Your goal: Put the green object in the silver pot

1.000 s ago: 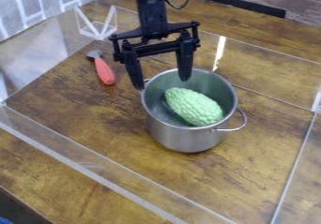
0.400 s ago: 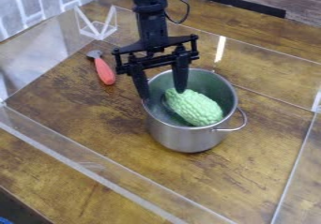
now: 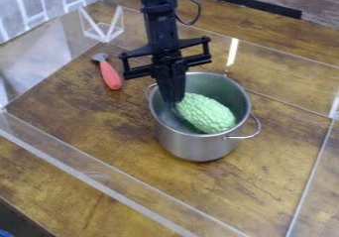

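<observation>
The green object, a light green bumpy gourd, lies tilted inside the silver pot at the middle of the wooden table. My gripper points down over the pot's left half. Its dark fingers are pressed together, and their tips reach below the rim at the gourd's left end. Whether the tips pinch the gourd's skin or only touch it, I cannot tell. The gourd's left tip is hidden behind the fingers.
A small utensil with a red-orange handle lies on the table left of the pot. Clear plastic walls enclose the work area. A clear plastic stand sits at the back left.
The fingers stood wide apart over the pot's left rim in both earlier frames; now they have closed together. The gourd and pot have stayed in place.
</observation>
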Motion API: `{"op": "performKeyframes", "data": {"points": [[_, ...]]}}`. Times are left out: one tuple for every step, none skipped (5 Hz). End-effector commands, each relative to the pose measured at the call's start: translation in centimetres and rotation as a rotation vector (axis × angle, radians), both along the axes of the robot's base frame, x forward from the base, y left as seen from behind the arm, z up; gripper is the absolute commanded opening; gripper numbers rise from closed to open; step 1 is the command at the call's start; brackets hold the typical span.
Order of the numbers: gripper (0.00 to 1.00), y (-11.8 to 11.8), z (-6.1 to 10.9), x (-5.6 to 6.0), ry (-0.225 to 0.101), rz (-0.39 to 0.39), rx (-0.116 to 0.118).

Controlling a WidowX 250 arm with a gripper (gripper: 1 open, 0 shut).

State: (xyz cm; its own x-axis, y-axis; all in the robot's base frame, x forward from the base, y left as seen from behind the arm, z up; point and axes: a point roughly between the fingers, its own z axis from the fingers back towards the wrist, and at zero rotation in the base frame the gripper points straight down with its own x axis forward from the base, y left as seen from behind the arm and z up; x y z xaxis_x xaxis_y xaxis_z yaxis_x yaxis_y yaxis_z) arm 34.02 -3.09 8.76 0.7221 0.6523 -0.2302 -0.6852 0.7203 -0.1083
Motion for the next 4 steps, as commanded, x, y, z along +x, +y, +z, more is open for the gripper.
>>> {"op": "performKeyframes", "data": {"points": [[0.00, 0.2, 4.4, -0.2, -0.102, 0.022, -0.019], [0.00, 0.0, 6.0, -0.5, -0.115, 0.026, -0.041], [0.00, -0.3, 6.7, -0.9, -0.127, 0.035, -0.043], [0.00, -0.8, 6.9, -1.2, -0.130, 0.037, -0.039]]}}
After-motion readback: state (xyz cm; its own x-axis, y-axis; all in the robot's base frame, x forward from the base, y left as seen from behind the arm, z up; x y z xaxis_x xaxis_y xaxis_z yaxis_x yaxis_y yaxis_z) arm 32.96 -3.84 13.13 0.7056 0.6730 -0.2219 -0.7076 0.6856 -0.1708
